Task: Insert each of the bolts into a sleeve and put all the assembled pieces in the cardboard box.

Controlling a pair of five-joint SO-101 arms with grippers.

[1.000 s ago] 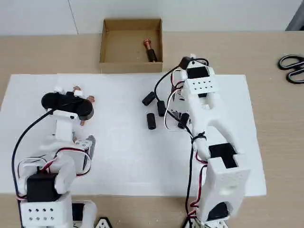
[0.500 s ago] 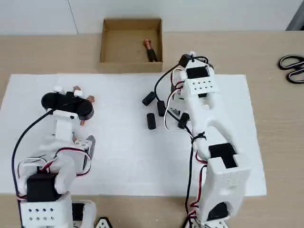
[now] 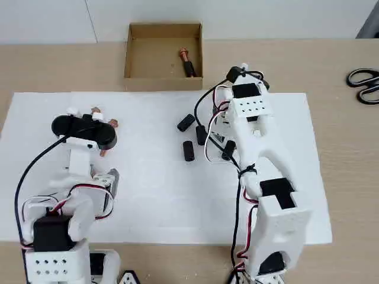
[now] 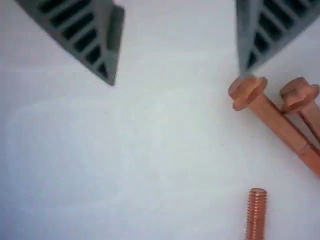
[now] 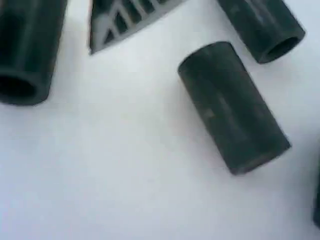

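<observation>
- Left pincer (image 4: 177,75): jaws spread wide with nothing between them. It hangs over the white sheet (image 3: 148,195), and its grey ribbed fingers (image 4: 95,40) hold nothing.
- 3 copper-coloured metal bolts lie loose on the sheet by that pincer. 2 flanged ones (image 4: 265,117) (image 4: 306,102) lie side by side, with their shanks running close together. The head of the nearer one sits right at one fingertip; I cannot tell if they touch. The 3rd bolt (image 4: 256,212) lies apart from the pair, threaded end showing.
- Right pincer (image 5: 125,20): low over the sheet among the sleeves. I cannot tell how far it is open or whether it holds anything.
- 4 black hollow cylindrical sleeves (image 5: 230,107) (image 5: 260,27) (image 5: 25,50) lie on their sides on the sheet, none touching another. In the high view they sit mid-sheet beside the right arm, well apart from the bolts.
- Brown cardboard box (image 3: 136,59): open-topped, on the wooden tabletop (image 3: 59,65) just beyond the sheet's far edge. 1 assembled piece (image 3: 187,63), a copper bolt in a black sleeve, lies inside near one side wall.
- Black-handled scissors (image 3: 362,84) lie at the tabletop's edge, well apart from everything else.
</observation>
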